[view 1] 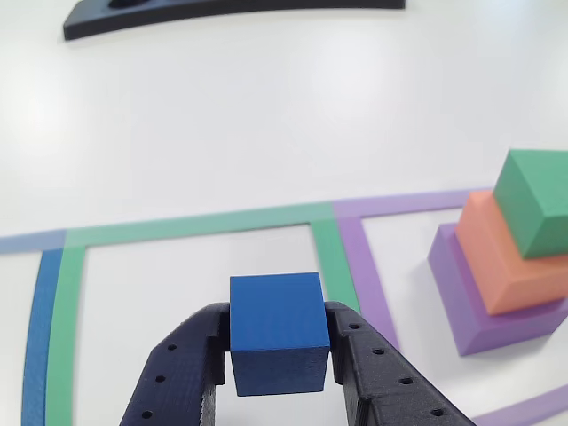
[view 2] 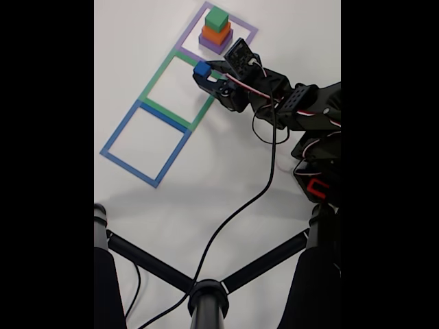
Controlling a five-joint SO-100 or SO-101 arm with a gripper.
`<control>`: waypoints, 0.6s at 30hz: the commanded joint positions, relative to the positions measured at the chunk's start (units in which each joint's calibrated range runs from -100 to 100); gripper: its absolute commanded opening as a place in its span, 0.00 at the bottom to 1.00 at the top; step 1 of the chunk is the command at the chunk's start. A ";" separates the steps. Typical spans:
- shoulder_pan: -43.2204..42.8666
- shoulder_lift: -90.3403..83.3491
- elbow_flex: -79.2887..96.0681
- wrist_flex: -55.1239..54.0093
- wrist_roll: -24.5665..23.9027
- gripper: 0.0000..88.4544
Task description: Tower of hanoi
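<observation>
- I see a white table [view 2: 206,178] under everything; its surface is plain and a little shiny.
- In the fixed view, a black stand [view 2: 206,296] is at the bottom, with a round hub and legs [view 2: 147,264] that spread out to the left and to the right.
- A black cable [view 2: 236,216] runs in a curve across the table down to this hub.
- In the other view, a dark curved object [view 1: 177,16] lies at the top edge; I cannot tell what it is.

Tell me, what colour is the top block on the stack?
Green. The top block shows best in the other view.
</observation>
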 commanded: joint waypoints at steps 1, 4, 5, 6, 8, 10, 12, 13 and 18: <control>-1.04 9.53 -1.44 -11.11 0.59 0.05; -1.73 16.66 -2.53 -17.91 0.59 0.05; -2.03 19.07 -3.07 -20.01 0.59 0.05; -2.19 20.99 -3.80 -21.47 0.59 0.05; -2.64 24.68 -5.62 -23.49 0.59 0.05; -3.10 27.40 -7.44 -24.54 0.59 0.05; -3.64 29.64 -8.80 -25.11 0.59 0.05; -3.94 30.52 -9.53 -25.19 0.59 0.05; -5.08 34.21 -12.62 -26.16 0.59 0.06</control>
